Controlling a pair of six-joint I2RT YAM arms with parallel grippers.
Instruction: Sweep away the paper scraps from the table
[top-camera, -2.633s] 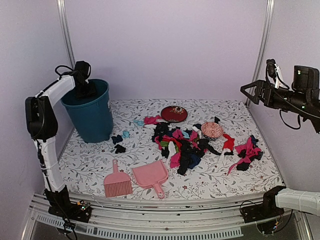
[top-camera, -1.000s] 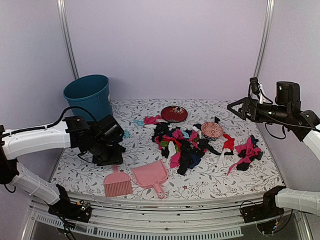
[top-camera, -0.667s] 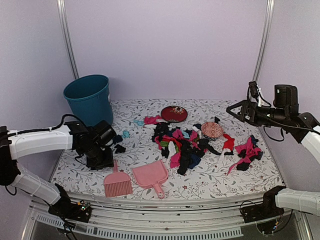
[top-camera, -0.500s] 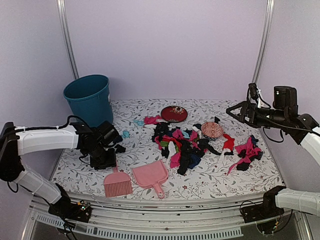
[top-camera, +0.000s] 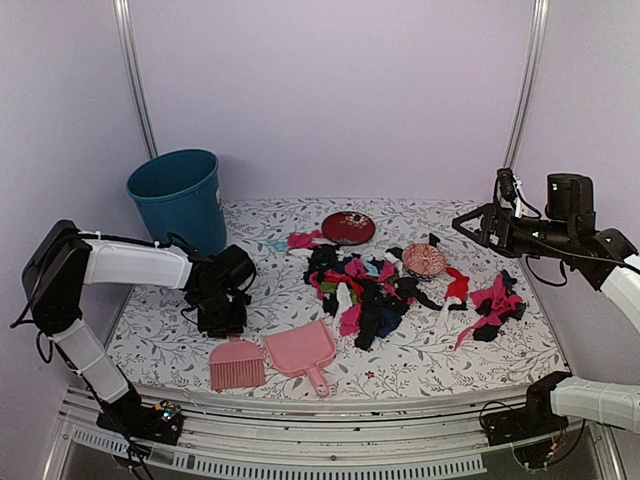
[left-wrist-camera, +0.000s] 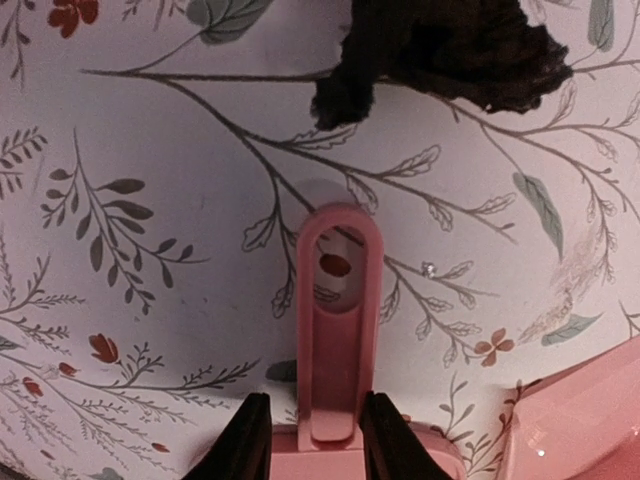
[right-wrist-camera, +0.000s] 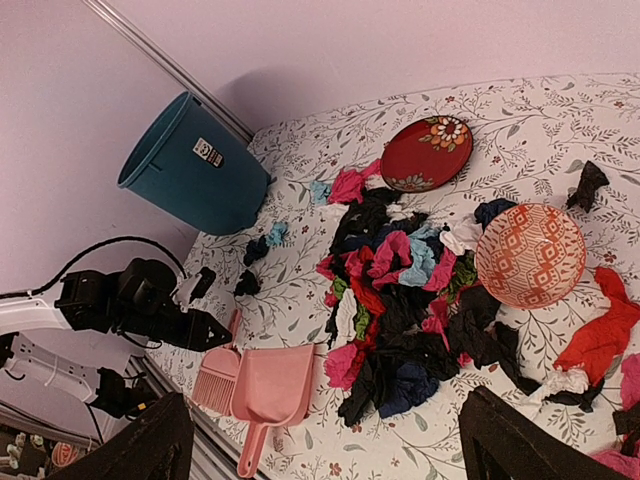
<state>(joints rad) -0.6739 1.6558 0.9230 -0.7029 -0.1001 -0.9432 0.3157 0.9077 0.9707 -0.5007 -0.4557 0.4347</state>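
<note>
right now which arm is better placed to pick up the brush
Left. The left gripper straddles the handle of the pink brush; the right gripper hangs high at the far right, well away.

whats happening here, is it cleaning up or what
The left tool is low over the pink brush, its fingers either side of the handle, apparently not yet clamped. The right tool hovers open above the right side of the table. The paper scraps lie heaped mid-table, the pink dustpan beside the brush; no sweeping shows yet.
</note>
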